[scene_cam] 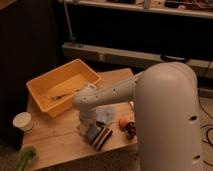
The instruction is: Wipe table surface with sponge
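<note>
The table surface (55, 142) is a small tan wooden top in the middle of the camera view. A small light-blue sponge (93, 132) is at my gripper near the front edge, touching a striped dark-red, white and black object (103, 138). My white arm reaches in from the right and bends down over the table. My gripper (86, 126) hangs at its end, at the sponge and close above the wood. The wrist hides most of the gripper. I cannot tell whether it touches the sponge.
An orange-yellow tray (42, 83) fills the back left of the table. A pale cloth (104, 116) lies behind the sponge. A white cup (22, 121) stands at the left edge, a green object (25, 158) at the front left corner, small orange and dark items (126, 125) at the right.
</note>
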`<state>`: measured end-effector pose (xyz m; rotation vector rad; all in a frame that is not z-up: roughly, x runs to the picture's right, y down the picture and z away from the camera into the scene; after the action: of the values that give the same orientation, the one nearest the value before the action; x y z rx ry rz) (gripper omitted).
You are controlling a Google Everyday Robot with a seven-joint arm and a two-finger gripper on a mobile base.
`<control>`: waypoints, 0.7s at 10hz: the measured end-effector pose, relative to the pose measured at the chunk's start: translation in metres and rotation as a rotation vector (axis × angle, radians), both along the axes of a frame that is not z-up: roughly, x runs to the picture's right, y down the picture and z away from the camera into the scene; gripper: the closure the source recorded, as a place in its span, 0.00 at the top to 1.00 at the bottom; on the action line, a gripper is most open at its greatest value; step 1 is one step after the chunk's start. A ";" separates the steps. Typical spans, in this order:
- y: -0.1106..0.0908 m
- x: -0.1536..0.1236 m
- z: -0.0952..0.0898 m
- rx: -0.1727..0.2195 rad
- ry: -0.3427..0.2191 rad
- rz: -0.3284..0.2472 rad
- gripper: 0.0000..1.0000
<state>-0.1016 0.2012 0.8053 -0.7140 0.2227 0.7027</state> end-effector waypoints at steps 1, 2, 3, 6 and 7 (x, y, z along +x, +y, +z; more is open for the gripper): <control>-0.003 -0.007 0.006 0.002 -0.009 -0.003 0.06; -0.004 -0.017 0.014 0.002 -0.023 -0.008 0.06; -0.003 -0.017 0.024 -0.002 -0.023 -0.011 0.06; -0.002 -0.036 0.045 -0.012 -0.046 -0.037 0.06; -0.002 -0.038 0.050 -0.020 -0.047 -0.040 0.06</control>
<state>-0.1392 0.1991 0.8549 -0.7423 0.2005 0.6452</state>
